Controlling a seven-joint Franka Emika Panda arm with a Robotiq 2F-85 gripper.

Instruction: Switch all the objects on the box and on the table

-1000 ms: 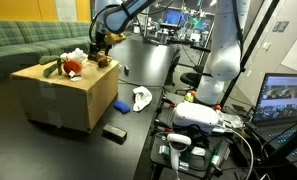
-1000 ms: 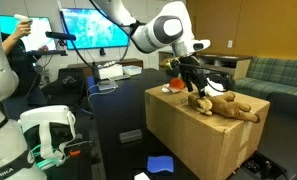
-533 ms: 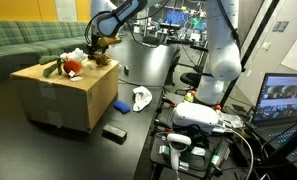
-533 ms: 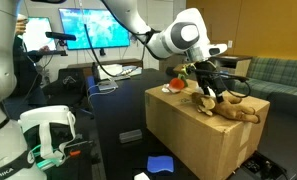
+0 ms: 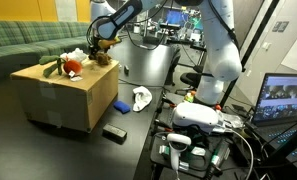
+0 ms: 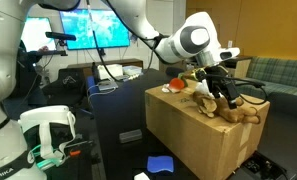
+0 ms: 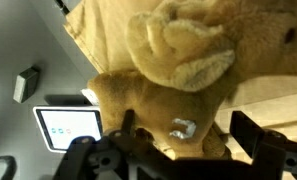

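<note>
The gripper (image 7: pixel 180 135) hangs just above the top of the box (image 6: pixel 193 135), near its end toward the robot's base. In the wrist view its jaws stand wide apart, with the body of the brown plush toy (image 7: pixel 178 70) filling the space between them. They look spread rather than clamped, though I cannot tell whether the pads already touch the fur. In an exterior view the gripper (image 6: pixel 220 92) sits right over the plush toy (image 6: pixel 238 110), which lies flat on top of the box.

A red object (image 5: pixel 74 67) also rests on the box, nearer its middle. On the table below the box lie a blue object (image 5: pixel 121 105), a white cloth (image 5: pixel 141 98) and a black block (image 5: pixel 114 133), all on the side toward the robot's base.

The step in hand seems to be picking the plush off the box so it can go down to the table. The next move likely calls for closing on the soft body firmly enough to hold it, lifting clear of the box edge, then carrying it down beside the table things.
</note>
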